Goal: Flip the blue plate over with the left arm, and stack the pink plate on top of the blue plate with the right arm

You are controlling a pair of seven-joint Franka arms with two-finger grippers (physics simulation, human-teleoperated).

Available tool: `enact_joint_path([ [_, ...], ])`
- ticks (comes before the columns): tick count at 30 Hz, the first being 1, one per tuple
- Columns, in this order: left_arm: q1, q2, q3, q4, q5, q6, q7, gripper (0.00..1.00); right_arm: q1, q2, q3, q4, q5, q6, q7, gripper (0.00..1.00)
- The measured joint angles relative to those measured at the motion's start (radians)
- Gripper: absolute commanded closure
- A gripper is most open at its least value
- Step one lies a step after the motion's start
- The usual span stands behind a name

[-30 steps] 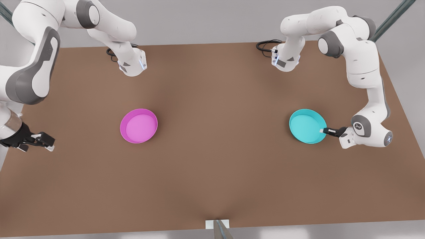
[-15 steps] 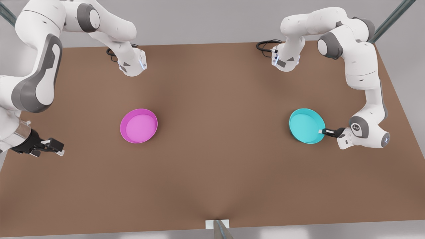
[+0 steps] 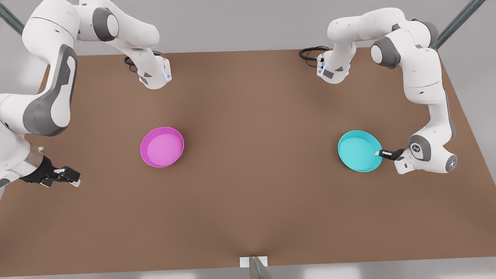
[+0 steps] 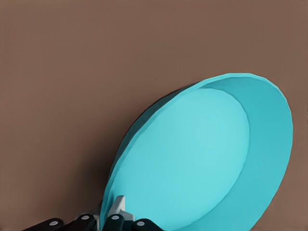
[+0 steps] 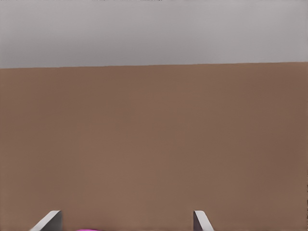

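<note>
Left wrist view: left pincer [image 4: 115, 211] clenches the blue plate [image 4: 202, 159] by its near rim, tilted off the counter [image 3: 252, 186]. Right pincer [image 3: 69, 176] hangs released, pink plate [image 3: 162, 146] well apart ahead.

Brown table [image 3: 248, 201]: pink plate [image 3: 162, 147] lying flat.

Brown matte tabletop [image 3: 248, 201], plain and uniform, spanning most of the front view. Soft diffuse lighting, slightly darker patch near its middle, no hard shadows. Pale grey backdrop [image 3: 240, 23] behind the far edge, also seen past the tabletop [image 5: 154, 144] in the right wrist view. Thin dark struts at both upper corners [image 3: 459, 21]. Black cable loops [image 3: 310, 53] lying at the far edge. Small white bracket [image 3: 254, 261] at the middle of the near edge.
</note>
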Motion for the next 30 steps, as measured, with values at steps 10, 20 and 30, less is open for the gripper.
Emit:
enact_joint_path([
  [10,-0.001,-0.038,-0.013,0.023,-0.037,-0.031,-0.104,0.79,-0.009,0.002,0.001,0.0,0.002,0.009,0.003,0.0],
  [20,-0.035,-0.069,-0.031,0.139,-0.046,-0.179,-0.267,0.79,-0.006,0.005,0.002,0.0,0.002,0.021,0.002,0.0],
  [30,-0.174,-0.099,-0.024,0.174,0.072,-0.193,-0.433,0.79,-0.006,0.015,0.003,0.0,-0.004,0.029,0.001,0.0],
])
